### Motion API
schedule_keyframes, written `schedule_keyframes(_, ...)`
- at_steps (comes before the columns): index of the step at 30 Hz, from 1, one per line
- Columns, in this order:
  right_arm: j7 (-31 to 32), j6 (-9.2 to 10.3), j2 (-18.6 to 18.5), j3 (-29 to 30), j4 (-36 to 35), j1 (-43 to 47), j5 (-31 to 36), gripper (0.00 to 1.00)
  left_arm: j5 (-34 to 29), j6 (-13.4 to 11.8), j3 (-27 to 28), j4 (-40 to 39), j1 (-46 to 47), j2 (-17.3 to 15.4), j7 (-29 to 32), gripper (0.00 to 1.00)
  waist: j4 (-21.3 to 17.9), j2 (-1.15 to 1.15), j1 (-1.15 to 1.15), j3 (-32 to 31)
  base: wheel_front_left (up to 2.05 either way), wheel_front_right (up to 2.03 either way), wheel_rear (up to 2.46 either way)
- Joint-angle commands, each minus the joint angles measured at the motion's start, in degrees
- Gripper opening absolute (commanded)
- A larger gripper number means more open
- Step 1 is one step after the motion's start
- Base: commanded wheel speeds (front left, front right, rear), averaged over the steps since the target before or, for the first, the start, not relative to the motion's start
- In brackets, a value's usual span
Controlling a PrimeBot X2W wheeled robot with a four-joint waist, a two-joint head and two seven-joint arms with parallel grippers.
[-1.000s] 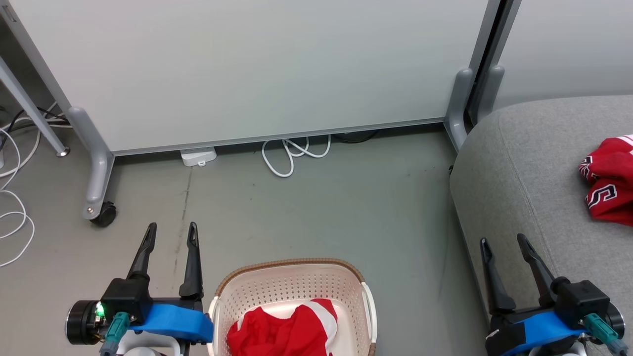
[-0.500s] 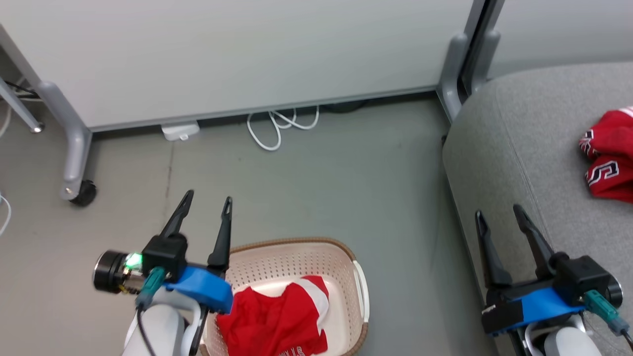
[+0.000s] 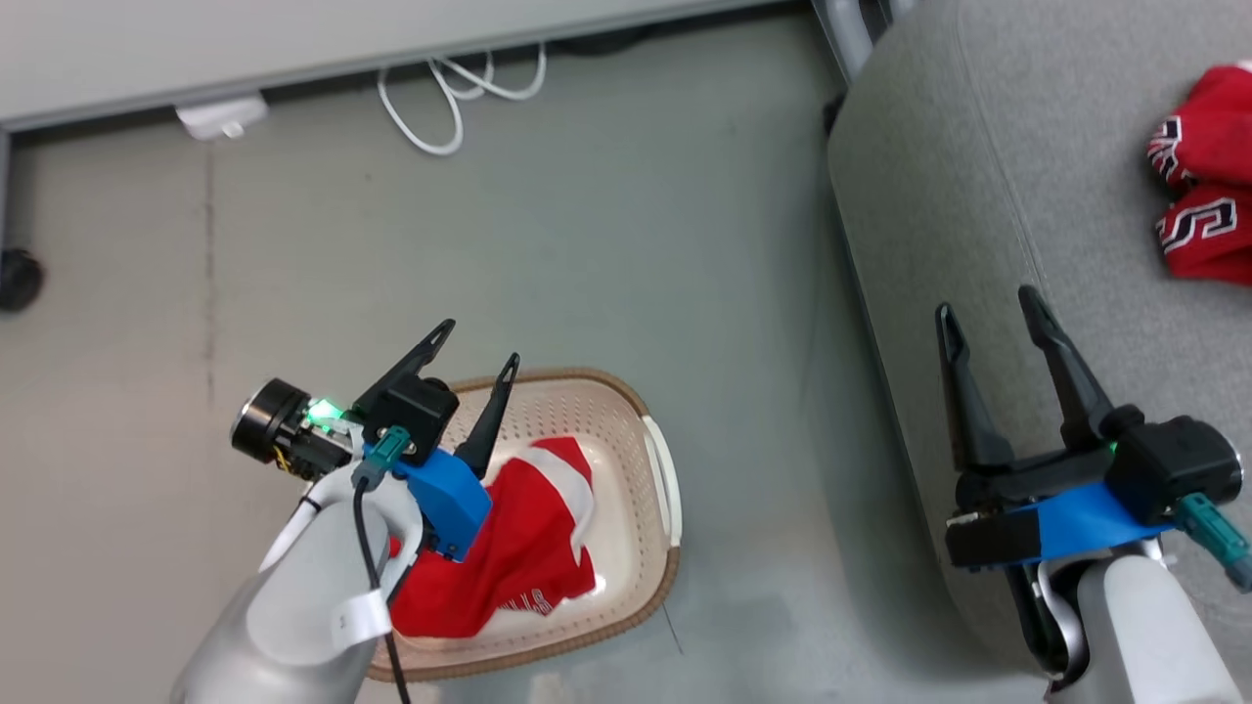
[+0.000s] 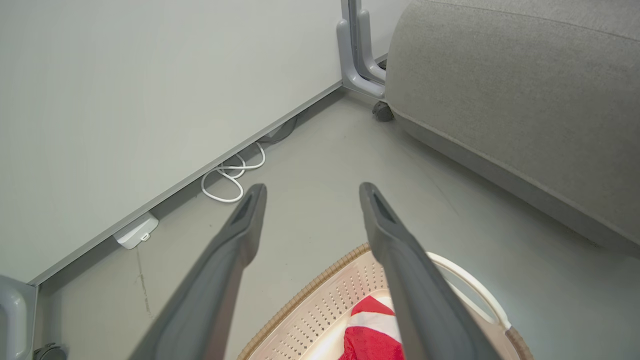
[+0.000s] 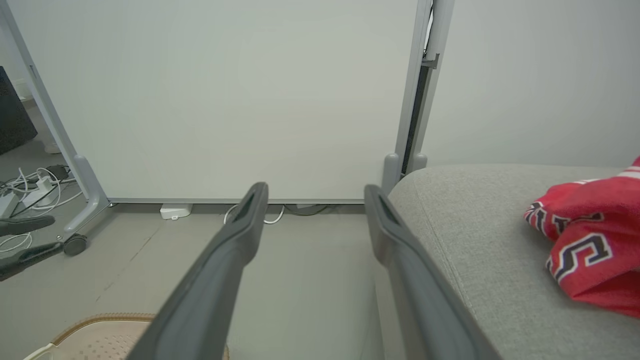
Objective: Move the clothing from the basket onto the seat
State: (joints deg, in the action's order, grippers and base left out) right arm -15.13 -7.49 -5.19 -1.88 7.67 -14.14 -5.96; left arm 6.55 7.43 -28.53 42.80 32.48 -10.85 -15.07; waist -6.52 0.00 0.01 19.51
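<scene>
The cream basket (image 3: 653,460) stands on the floor at lower centre and holds red clothing (image 3: 533,548) with white trim. My left gripper (image 3: 480,341) hovers open over the basket's left rear rim, fingers pointing away from me, with nothing between them. In the left wrist view the left gripper (image 4: 312,186) reaches past the basket (image 4: 320,305) and the clothing (image 4: 370,342). More red clothing (image 3: 1203,186) with lettering lies on the grey seat (image 3: 978,196) at the right. My right gripper (image 3: 985,301) is open and empty above the seat's near edge. The right wrist view shows that gripper (image 5: 315,187), the seat (image 5: 475,225) and the clothing (image 5: 585,245).
A pale partition panel (image 5: 225,100) on a grey wheeled frame stands behind the floor. A coiled white cable (image 3: 440,98) and a white adapter (image 3: 220,115) lie at its foot. A black caster (image 3: 18,279) sits at far left. Bare grey floor separates basket and seat.
The camera has tilted down, so the whole picture has shifted. My left arm has swung right, from beside the basket to over its left rim. The right gripper has kept its place.
</scene>
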Motion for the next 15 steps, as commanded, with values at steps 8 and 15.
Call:
schedule_keyframes(8, -0.04, -0.01, 0.22, 0.47, -2.43, -4.21, 0.27, 1.00, 2.89, 0.01, -10.89, 11.20, 9.19, -1.53, -0.14, 1.00, -3.59, 0.00, -0.01, 9.80, 0.00, 0.00, 0.00)
schedule_keyframes(15, -0.04, -0.01, 0.55, 0.64, -4.46, -6.95, 0.45, 1.00, 5.34, 0.02, -20.93, 19.13, 15.80, -0.84, 2.07, 1.00, -4.28, 0.00, -0.01, 16.42, 0.00, 0.00, 0.00)
